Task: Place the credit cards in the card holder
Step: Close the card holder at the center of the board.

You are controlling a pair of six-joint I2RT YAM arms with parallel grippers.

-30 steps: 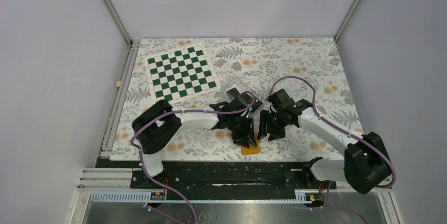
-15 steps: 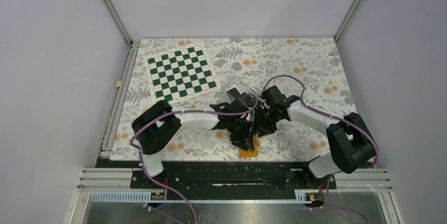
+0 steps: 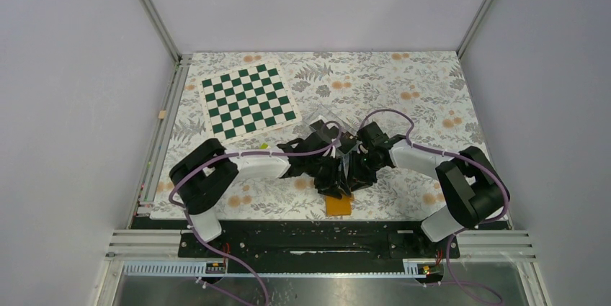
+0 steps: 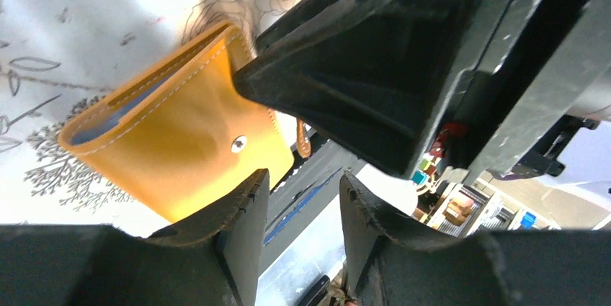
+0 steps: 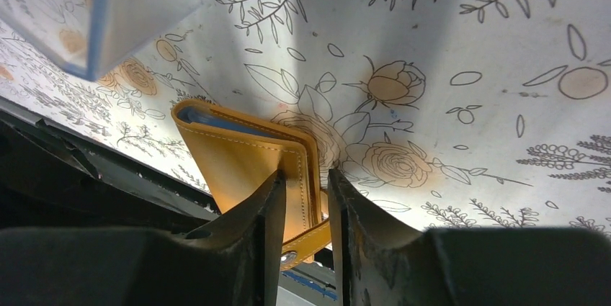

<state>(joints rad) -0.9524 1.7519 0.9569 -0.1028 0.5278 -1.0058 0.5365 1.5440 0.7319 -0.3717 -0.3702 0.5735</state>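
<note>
The orange card holder (image 3: 339, 206) lies folded shut near the table's front edge. It also shows in the left wrist view (image 4: 180, 140) and the right wrist view (image 5: 238, 162), with blue pockets at its edge and its snap strap loose. My left gripper (image 4: 301, 209) is open and empty just above its snap side. My right gripper (image 5: 306, 209) is slightly open, and its fingers clamp the wallet's stitched edge and strap. Both grippers meet over the wallet in the top view, left (image 3: 333, 182) and right (image 3: 353, 175). No black credit card can be made out.
A clear plastic box (image 3: 321, 115) sits just behind the grippers, partly hidden by the arms; its corner shows in the right wrist view (image 5: 108, 18). A green checkered mat (image 3: 248, 100) lies at the back left. The black base rail (image 3: 310, 237) runs right below the wallet.
My right arm has folded in and its gripper has moved left and down onto the wallet's edge. My left gripper has barely moved. The wallet has barely moved.
</note>
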